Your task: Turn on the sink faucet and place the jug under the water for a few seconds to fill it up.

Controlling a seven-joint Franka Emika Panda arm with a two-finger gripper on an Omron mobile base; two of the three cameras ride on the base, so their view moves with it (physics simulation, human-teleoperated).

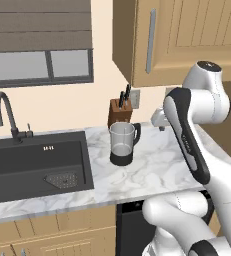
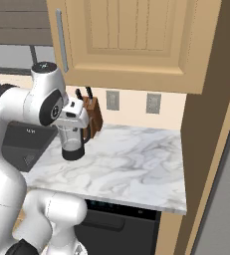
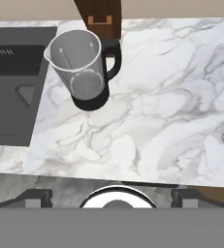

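Observation:
The clear glass jug (image 1: 123,142) (image 2: 73,141) (image 3: 82,70), with its black base and side handle, stands upright on the marble counter just right of the sink (image 1: 34,162) (image 3: 9,97). The dark gooseneck sink faucet (image 1: 4,114) rises behind the basin at the left; the water is out of view. My gripper (image 3: 111,194) hangs above the counter, right of the jug and higher than it. Its fingertips (image 3: 36,196) stand wide apart, open and holding nothing. The hand (image 2: 72,112) hovers over the jug in the right base view.
A brown knife block (image 1: 121,111) (image 2: 92,113) (image 3: 102,17) stands against the wall right behind the jug. Wall cabinets (image 1: 177,35) hang over the counter. A grey drain strainer (image 1: 62,179) lies in the basin. A tall wooden panel (image 2: 211,149) closes the counter's right end.

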